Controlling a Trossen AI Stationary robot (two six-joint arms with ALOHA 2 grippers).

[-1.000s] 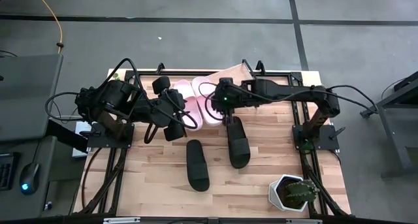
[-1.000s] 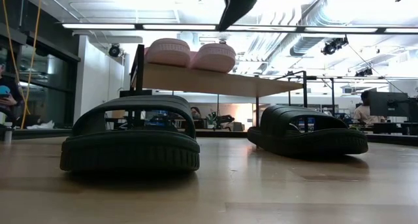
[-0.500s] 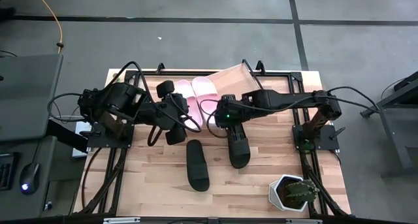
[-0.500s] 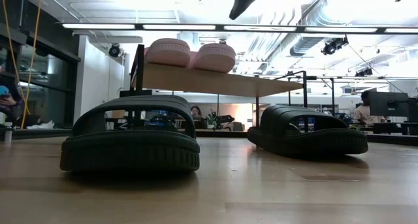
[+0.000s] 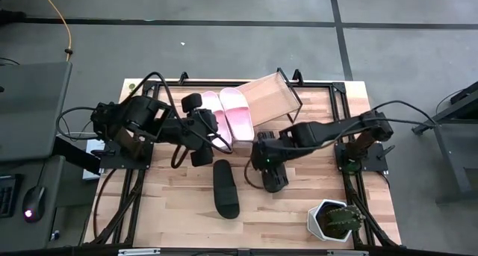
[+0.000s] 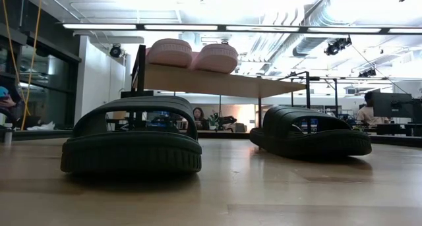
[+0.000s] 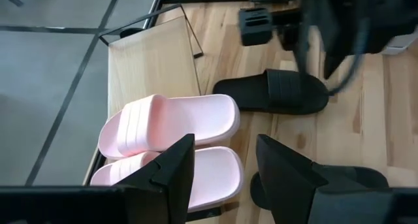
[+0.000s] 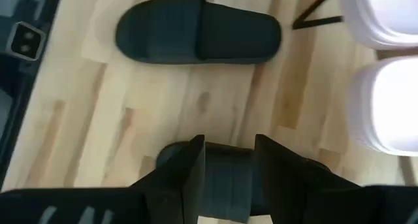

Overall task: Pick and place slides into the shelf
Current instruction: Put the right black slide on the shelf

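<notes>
Shelf (image 5: 270,98) (slanted), two pink slides (image 5: 232,114) aboard

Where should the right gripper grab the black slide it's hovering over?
Take that black slide by its broad strap, coming from above. The right gripper hangs part open over it, and the slide lies flat on the table, strap arched upward, fingers still well above it.

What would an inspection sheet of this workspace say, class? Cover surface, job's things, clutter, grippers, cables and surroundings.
Surface: light wooden tabletop.
Job's things: two pale pink slides on the slanted light-wood shelf; two black slides on the table, one lying free, one under the right gripper.
Clutter: potted cactus at a corner.
Grippers: left gripper part open, beside the shelf; right gripper part open, high above a black slide.
Cables: black leads along both arms.
Surroundings: grey floor, orange cord.
</notes>
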